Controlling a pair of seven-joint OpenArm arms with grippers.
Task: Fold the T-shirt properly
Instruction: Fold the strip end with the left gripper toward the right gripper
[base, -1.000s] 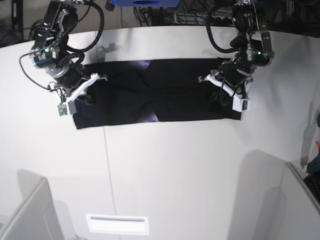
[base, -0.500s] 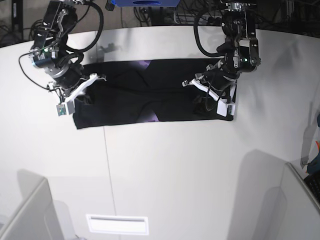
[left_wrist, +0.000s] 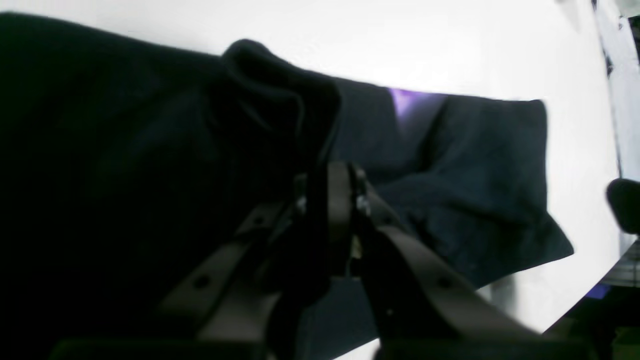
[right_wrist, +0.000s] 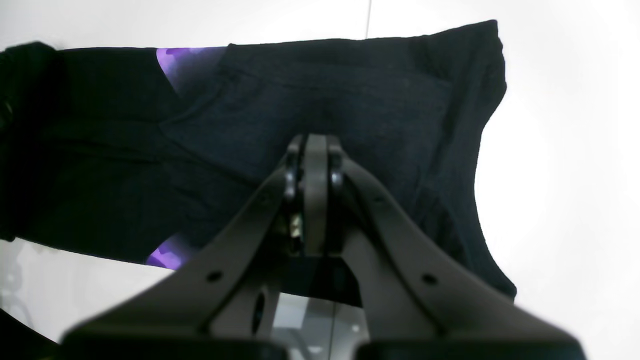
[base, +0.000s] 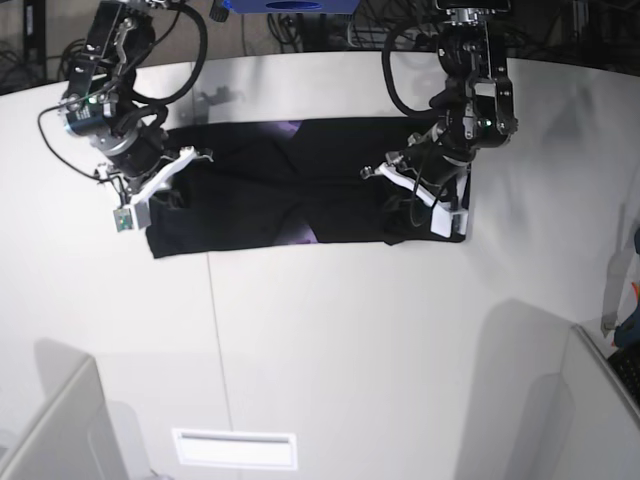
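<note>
The black T-shirt (base: 290, 190) lies as a long folded band across the far half of the white table (base: 330, 350), with slivers of purple print showing at its middle, one on the far edge and one on the near edge.

The left gripper (base: 415, 195) is over the band's end on its own side. In the left wrist view its jaws are drawn together on a raised bunch of the black cloth (left_wrist: 280, 95), which stands up in a rounded fold just ahead of the fingertips (left_wrist: 340, 200). Beyond that fold the rest of the T-shirt stretches flat away from the gripper, a purple patch (left_wrist: 407, 102) showing on its far edge.

The right gripper (base: 150, 190) sits at the opposite end of the band. In the right wrist view its jaws are pressed together, fingertips (right_wrist: 310, 165) above the dark cloth; whether any fabric is pinched between them I cannot tell. Ahead and to one side of these tips two purple slivers (right_wrist: 182, 62) peek out along the T-shirt's edges.
</note>
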